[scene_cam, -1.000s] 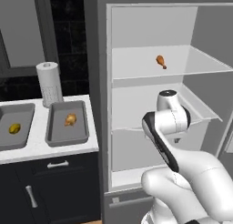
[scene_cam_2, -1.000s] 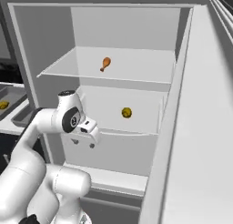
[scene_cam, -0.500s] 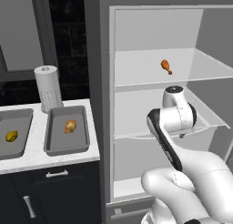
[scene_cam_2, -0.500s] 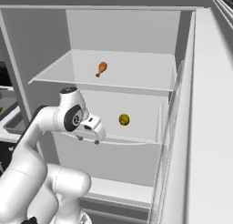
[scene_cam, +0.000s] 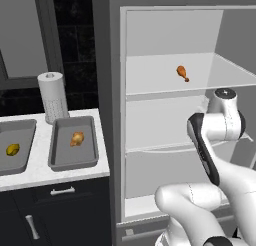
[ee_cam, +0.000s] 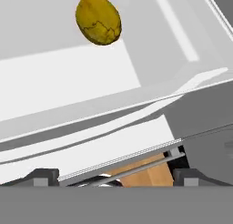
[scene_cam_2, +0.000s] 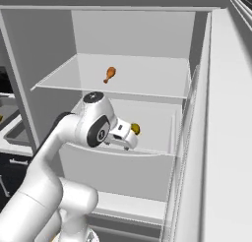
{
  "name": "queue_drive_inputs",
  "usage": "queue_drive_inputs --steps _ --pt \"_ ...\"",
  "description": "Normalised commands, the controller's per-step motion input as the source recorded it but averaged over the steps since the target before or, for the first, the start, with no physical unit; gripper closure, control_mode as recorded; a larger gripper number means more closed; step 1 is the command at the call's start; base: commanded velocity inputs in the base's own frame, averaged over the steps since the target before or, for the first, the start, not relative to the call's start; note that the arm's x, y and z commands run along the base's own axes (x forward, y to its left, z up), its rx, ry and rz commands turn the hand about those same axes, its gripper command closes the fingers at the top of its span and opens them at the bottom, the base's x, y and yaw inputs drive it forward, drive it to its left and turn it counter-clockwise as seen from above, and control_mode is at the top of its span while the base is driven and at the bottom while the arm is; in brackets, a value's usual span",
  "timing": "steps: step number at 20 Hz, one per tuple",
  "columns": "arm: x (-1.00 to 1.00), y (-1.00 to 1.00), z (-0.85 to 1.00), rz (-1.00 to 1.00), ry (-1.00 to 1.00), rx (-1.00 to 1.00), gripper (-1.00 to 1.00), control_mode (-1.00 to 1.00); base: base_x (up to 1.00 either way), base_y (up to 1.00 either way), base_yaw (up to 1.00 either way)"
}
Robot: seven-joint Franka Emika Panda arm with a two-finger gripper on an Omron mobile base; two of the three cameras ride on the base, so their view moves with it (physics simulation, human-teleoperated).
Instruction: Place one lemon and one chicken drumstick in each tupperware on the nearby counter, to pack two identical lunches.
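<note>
Reaching into the fridge, the claw [scene_cam_2: 129,141] gapes wide and empty; the lemon [ee_cam: 98,19] rests on the middle shelf [scene_cam_2: 157,147] toward 11 o'clock in the hand view, apart.

I am in a kitchen. In front of me is a big white fridge [scene_cam: 170,115] with its door open and glass shelves [scene_cam_2: 147,83] inside. Beside it is a white counter [scene_cam: 75,172] on dark cabinets [scene_cam: 55,210] with silver handles. A roll of paper towels [scene_cam: 52,96] stands on it, by two grey food trays [scene_cam: 74,142]. The wall behind is black tile [scene_cam: 75,50].
</note>
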Motion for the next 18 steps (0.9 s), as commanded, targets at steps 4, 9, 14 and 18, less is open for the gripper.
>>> queue_drive_inputs --steps 4,9,14,18 --pt "0.39 -0.07 0.26 0.11 -0.16 0.00 -1.00 -1.00 0.00 0.00 0.00" --pt "0.20 0.00 0.17 0.19 -0.26 0.00 -1.00 -1.00 0.00 0.00 0.00" --pt "0.13 0.00 0.00 0.11 -0.17 0.00 -1.00 -1.00 0.00 0.00 0.00" --pt "0.30 0.00 0.00 0.01 -0.03 0.00 -1.00 -1.00 0.00 0.00 0.00"
